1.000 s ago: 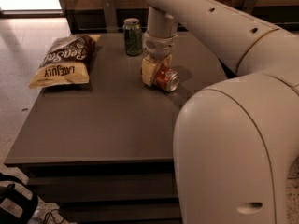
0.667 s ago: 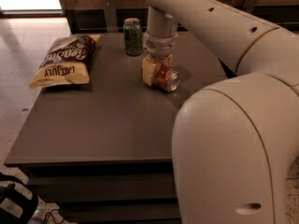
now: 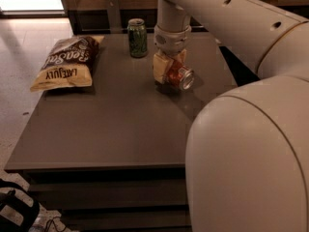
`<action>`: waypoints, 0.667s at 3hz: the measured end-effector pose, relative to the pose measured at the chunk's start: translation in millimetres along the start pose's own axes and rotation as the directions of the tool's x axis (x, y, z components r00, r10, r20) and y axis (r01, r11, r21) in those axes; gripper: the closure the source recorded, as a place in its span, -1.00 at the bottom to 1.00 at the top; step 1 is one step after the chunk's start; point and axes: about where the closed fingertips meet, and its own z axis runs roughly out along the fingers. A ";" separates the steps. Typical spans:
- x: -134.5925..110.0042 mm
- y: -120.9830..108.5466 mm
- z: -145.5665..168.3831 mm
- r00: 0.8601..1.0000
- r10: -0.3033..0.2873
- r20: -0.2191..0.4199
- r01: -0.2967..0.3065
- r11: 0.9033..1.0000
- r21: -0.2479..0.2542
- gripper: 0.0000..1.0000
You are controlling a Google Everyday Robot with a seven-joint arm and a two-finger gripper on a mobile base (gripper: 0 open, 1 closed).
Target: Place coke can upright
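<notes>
- A chip bag (image 3: pixel 65 63) lies flat on the table (image 3: pixel 111 129), far off to the left of the tool. Its writing looks upside down.
- A green can (image 3: pixel 137 37) stands up straight, a little to the left of the tool and farther back. It does not touch the tool.
- The tool (image 3: pixel 170 71) points down at the back part of the table, low and close to the top. It is clamped on the coke can (image 3: pixel 179 76), with one pale finger (image 3: pixel 159 69) on the can's left side.
- The coke can is in the tool, tipped over on its side, not standing. Its silver end faces to the right and toward the front.
- The big white arm (image 3: pixel 231 23) goes up from the tool and off to the right.
</notes>
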 end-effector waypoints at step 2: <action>4.3 -10.5 -42.4 0.987 -0.071 0.144 0.069 0.997 0.019 1.00</action>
